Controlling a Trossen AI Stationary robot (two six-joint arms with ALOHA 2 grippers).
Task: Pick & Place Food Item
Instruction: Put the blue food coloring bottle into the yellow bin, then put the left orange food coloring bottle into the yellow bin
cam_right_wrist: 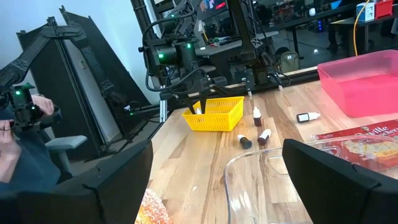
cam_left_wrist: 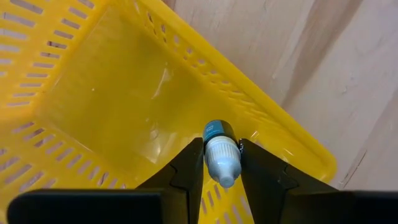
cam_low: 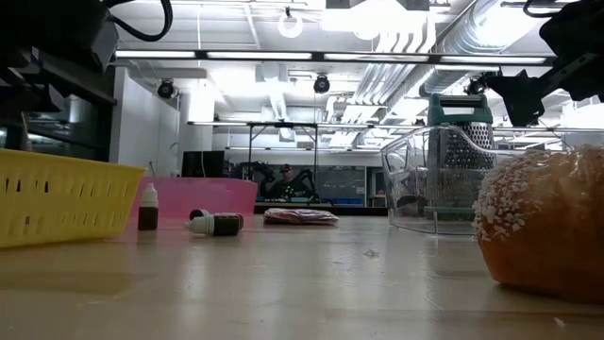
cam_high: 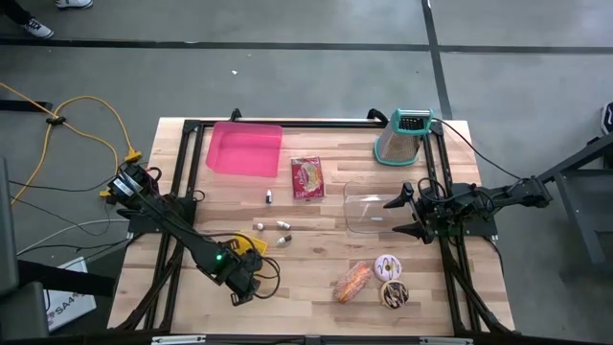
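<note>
your left gripper (cam_left_wrist: 220, 163) hangs over the yellow basket (cam_left_wrist: 93, 106) at the near left of the worktop (cam_high: 316, 259), and its jaws hold a small dropper bottle (cam_left_wrist: 220, 152) between them, white tip toward the wrist camera; whether they press it or have just let go you cannot tell. the bottle sits above the basket's floor, close to one wall. at the near right of the worktop lie the food items: a bread roll (cam_high: 351, 281) and two donuts (cam_high: 390, 281), just beside each other. toward the middle, four more small bottles (cam_high: 272, 226) rest on the wood, one upright, others lying. your right gripper (cam_high: 400, 214) waits with jaws spread wide at the clear container (cam_high: 369, 213) on the right. farther back lie a red snack packet (cam_high: 306, 177), a pink tray (cam_high: 245, 149) and a metal grater (cam_high: 402, 136).
</note>
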